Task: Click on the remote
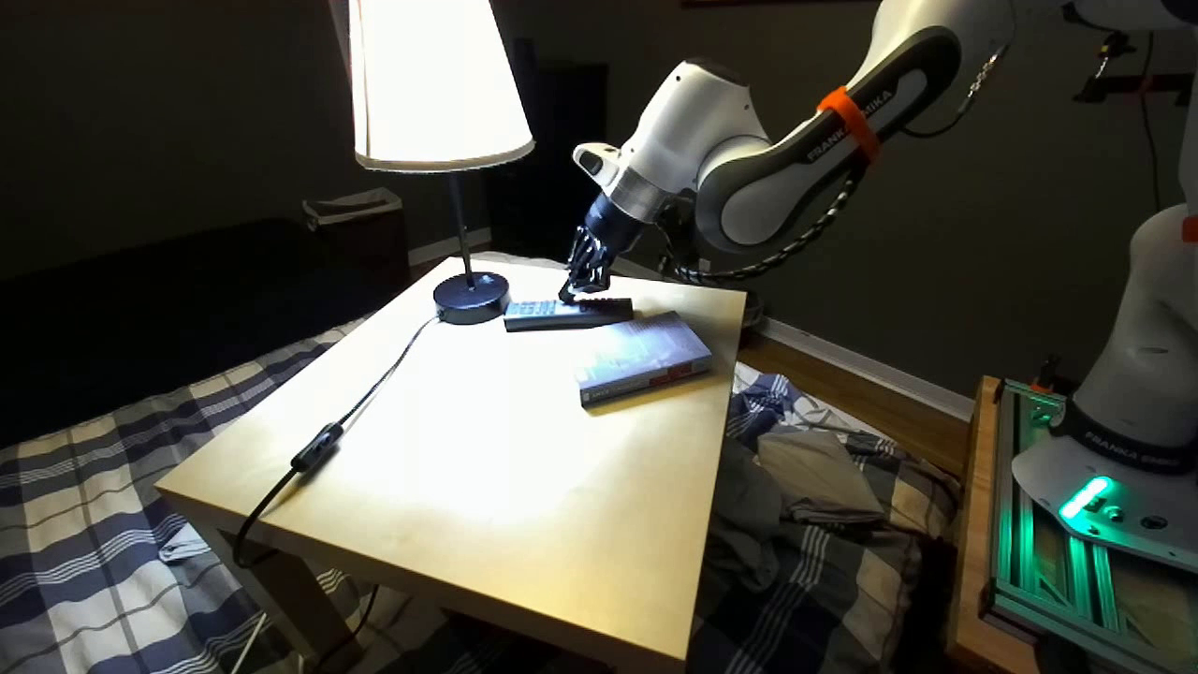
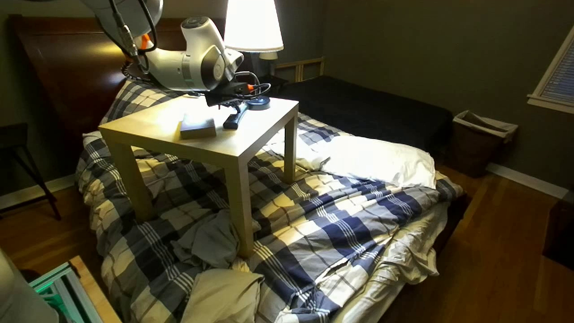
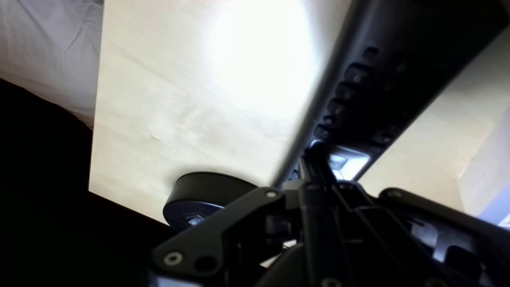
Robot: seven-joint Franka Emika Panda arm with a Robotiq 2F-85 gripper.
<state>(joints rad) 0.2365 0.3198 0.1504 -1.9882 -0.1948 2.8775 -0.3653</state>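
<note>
The remote [image 1: 604,311] is a slim dark bar lying flat on the table, with a paler bluish patch of buttons towards its lamp end. It also shows in an exterior view [image 2: 232,122] and large in the wrist view [image 3: 382,79]. My gripper [image 1: 567,296] points down over the remote's upper face, near its middle. In the wrist view the gripper's fingers [image 3: 316,153] are together with nothing between them. Their tips overlap the buttons beside a bright patch on the remote. The tips look at or very near the surface; the exact contact is hidden.
The round dark lamp base [image 1: 471,298] stands close to the remote's end, and the lit lampshade [image 1: 435,89] rises above it. A wider blue-grey box [image 1: 646,356] lies beside the remote. A cord with a switch [image 1: 316,447] runs over the table's [image 1: 524,524] edge.
</note>
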